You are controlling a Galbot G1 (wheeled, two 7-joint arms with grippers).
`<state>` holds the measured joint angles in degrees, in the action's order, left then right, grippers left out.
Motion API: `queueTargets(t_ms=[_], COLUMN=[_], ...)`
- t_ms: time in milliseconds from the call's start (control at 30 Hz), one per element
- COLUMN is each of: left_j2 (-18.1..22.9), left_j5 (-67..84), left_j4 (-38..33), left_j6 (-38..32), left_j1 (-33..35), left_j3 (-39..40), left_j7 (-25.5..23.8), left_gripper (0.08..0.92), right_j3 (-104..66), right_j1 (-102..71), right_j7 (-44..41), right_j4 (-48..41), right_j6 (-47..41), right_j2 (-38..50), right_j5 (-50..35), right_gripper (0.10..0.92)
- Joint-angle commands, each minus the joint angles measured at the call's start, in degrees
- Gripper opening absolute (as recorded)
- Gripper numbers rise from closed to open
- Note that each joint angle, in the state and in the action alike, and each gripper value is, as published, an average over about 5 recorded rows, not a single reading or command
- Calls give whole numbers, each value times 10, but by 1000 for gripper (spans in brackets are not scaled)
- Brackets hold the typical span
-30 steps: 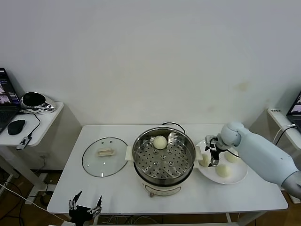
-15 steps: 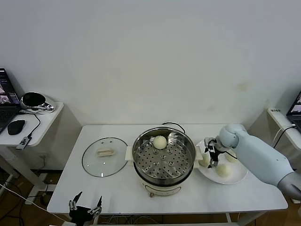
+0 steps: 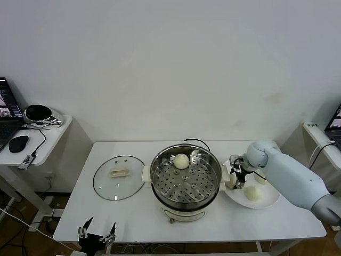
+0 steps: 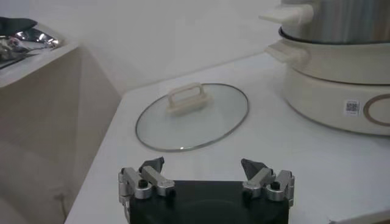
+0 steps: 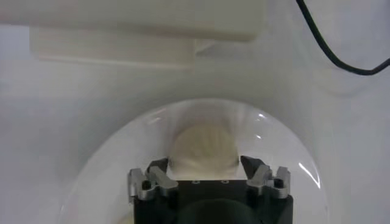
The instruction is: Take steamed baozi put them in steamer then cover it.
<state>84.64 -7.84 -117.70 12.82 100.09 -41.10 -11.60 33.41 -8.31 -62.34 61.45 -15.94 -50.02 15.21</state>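
Observation:
The steamer (image 3: 157, 169) stands mid-table with one steamed baozi (image 3: 181, 160) on its perforated tray. To its right a white plate (image 3: 270, 200) holds three more baozi. My right gripper (image 3: 238, 178) is down at the plate's near-steamer edge, its fingers closed against the sides of one baozi (image 5: 203, 149), which still rests on the plate (image 5: 116, 164). Two other buns (image 3: 252, 192) (image 3: 262, 177) lie loose. The cover (image 3: 118, 177), a glass lid with a cream handle, lies flat left of the steamer. My left gripper (image 3: 96, 233) hangs open below the table's front edge.
A black cord (image 3: 194, 141) runs behind the steamer. A side table (image 3: 32, 140) on the left carries a mouse and a laptop. In the left wrist view the cover (image 4: 192, 119) and the steamer's cream base (image 4: 341, 91) lie ahead of the open left gripper (image 4: 206, 167).
My right gripper has shifted slightly towards the steamer side of the plate and its fingers have closed in on a baozi. The left arm has not moved.

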Motion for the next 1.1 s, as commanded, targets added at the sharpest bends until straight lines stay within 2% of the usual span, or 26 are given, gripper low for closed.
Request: queueTargets(t_ms=[33,333,500,667,833,1100], left_j2=[0,-1,-4,-7,-10,-8], left_j5=[0,1,2,8,11,19], left_j4=[1,4,4,-3,-8,-22], left_j6=[0,0,2,2,3,4], left_j1=[0,-7,-19,-23,-26,-30], left_j3=[0,2,3,1,0,-10], left_j7=[0,1,0,-1,-2,-1], left_gripper=[823,823,823,823,823,823], right_j3=[-1,64,137,285,353,390], right_j1=[3,90,201,361,466,511], right_j7=[-2,-28,-57,-85,-109,-117], right_j4=[4,66,114,163,182,164], right_j6=[-1,-28,-49,-72,-90,-122], right_j2=[3,59,112,137,110,4], right_j5=[-4,-94,-159,-258,-315,-375], right_gripper=[613,579,577,577,577,577])
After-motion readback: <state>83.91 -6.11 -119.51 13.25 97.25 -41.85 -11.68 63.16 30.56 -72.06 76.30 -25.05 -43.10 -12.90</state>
